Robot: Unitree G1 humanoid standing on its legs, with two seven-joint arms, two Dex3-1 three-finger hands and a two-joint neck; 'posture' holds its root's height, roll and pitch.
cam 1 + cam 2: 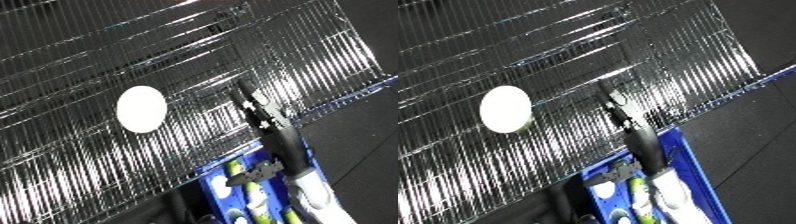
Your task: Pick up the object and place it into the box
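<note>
Stereo head pair, looking down, tilted; both share wire shelf (pixel 133 60), blue bin (pixel 687 155).

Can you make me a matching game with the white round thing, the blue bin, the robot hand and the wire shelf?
Things:
1. white round object
2. blue bin
3. right hand
4. wire shelf

Places:
A. lower right, below the shelf
B. fills most of the view
C. lying on the shelf, left of the hand
D. reaching up over the shelf wires

Pairs: 1-C, 2-A, 3-D, 4-B
</note>
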